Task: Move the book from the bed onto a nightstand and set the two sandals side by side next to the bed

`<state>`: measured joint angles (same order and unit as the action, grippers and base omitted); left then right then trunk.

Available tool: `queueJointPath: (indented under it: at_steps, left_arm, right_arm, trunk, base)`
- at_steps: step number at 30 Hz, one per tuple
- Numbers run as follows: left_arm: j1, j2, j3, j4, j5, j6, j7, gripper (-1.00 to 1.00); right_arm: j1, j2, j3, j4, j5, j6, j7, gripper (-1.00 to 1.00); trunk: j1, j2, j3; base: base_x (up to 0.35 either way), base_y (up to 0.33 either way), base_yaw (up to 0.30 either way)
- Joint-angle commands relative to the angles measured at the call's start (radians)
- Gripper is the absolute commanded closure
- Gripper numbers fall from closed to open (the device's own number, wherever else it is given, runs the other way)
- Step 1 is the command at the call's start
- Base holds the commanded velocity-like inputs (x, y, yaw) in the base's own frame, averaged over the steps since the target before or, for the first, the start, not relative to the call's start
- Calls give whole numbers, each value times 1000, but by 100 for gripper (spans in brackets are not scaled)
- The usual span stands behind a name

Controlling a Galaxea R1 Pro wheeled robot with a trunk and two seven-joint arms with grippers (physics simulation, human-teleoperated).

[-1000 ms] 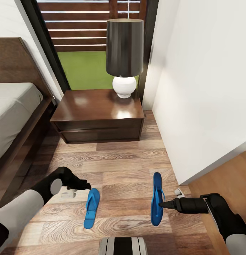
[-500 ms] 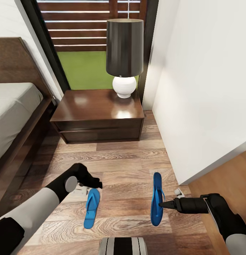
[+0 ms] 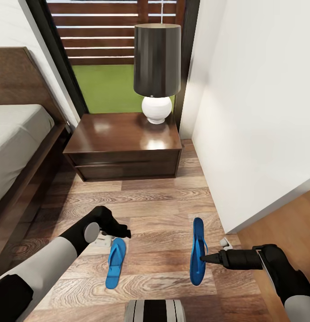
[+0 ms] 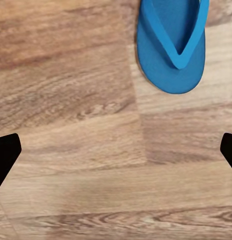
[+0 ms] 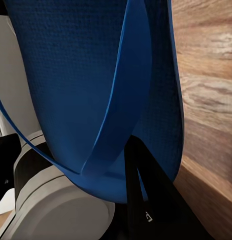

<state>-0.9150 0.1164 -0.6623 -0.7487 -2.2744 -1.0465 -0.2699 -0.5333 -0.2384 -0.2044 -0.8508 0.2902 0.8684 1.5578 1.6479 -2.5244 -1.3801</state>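
Observation:
One blue sandal lies flat on the wood floor, and its toe end shows in the left wrist view. My left gripper hovers just beyond that toe end, open, with nothing between its black fingertips. The second blue sandal hangs tilted on its edge above the floor to the right. My right gripper is shut on it, a dark finger pressed against the sole by the strap. The nightstand stands ahead, and the bed is at the left. The book is out of view.
A lamp with a dark shade and white base stands on the nightstand's right rear corner. A white wall runs close along the right. Behind the nightstand is a black-framed window. A small white part of my left arm shows under the wrist.
My left gripper has moved right and slightly forward, from beside the flat sandal to just past its toe. The right arm and its sandal have not moved.

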Motion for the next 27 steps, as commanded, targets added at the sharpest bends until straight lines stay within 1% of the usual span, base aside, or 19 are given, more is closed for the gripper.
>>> queueJointPath:
  at_steps: [1, 27]
  left_arm:
    - [-1, 1, -4, -2, 9, -1, -10, -100]
    - [-1, 2, -5, -1, 6, 4, -16, -100]
  right_arm:
    - [-1, 1, -3, -1, 10, 15, 13, 100]
    - [-1, 1, -3, -1, 10, 15, 13, 100]
  trunk:
    - [0, 0, -1]
    - [0, 0, -1]
  base:
    - [0, 0, 0]
    - [0, 0, 0]
